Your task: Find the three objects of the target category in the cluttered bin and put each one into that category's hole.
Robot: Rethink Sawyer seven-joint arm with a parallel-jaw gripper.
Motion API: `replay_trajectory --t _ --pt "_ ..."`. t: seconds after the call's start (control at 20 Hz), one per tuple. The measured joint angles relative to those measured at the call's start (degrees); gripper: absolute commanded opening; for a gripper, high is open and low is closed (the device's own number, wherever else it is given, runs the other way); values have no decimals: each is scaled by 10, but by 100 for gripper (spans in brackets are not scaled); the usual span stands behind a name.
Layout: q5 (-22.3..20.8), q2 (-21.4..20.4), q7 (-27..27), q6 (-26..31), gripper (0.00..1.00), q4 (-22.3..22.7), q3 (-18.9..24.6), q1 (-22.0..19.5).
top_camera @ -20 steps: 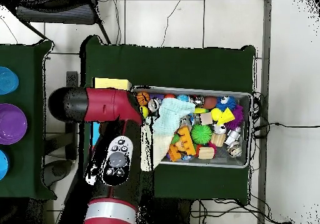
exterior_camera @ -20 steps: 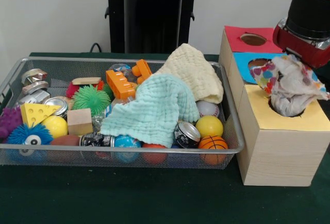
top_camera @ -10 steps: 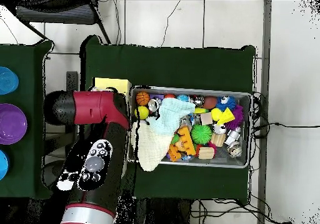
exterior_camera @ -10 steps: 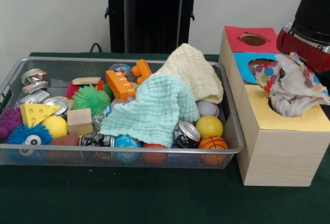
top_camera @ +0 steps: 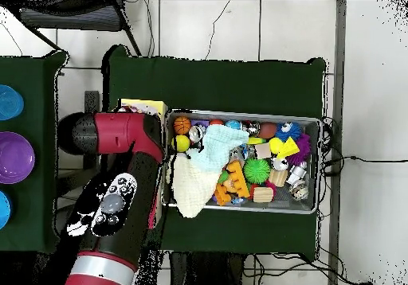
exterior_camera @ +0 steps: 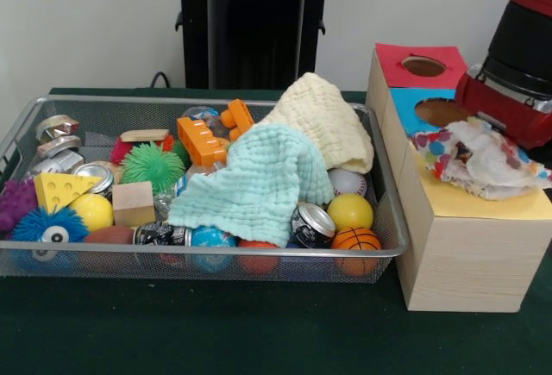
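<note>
One spotted white wrapper (exterior_camera: 479, 155) lies crumpled and spread flat on the yellow top of the pale wooden box (exterior_camera: 466, 246), covering the yellow-surrounded hole. My gripper (exterior_camera: 493, 127) sits just behind and above the wrapper, under the arm's red end (exterior_camera: 509, 103), and is mostly hidden by it. The wire mesh bin (exterior_camera: 216, 253) stands left of the box, full of toys. No other spotted wrapper shows in it. In the overhead view the arm (top_camera: 119, 138) covers the boxes, with the bin's rim (top_camera: 243, 113) to its right.
A mint cloth (exterior_camera: 259, 181) and a cream cloth (exterior_camera: 323, 121) lie heaped in the bin's right half, over balls, cans and blocks. The blue-surrounded hole (exterior_camera: 442, 112) and the red-surrounded hole (exterior_camera: 423, 65) sit behind the yellow top.
The wrapper stood bunched upright over the hole; it now lies lower and flatter on the yellow top. The arm's end has come down a little.
</note>
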Motion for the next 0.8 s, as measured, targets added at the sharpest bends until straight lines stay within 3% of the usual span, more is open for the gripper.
replay_trajectory --t 0.8 --pt "35 25 0 2 0 -14 -5 -18"
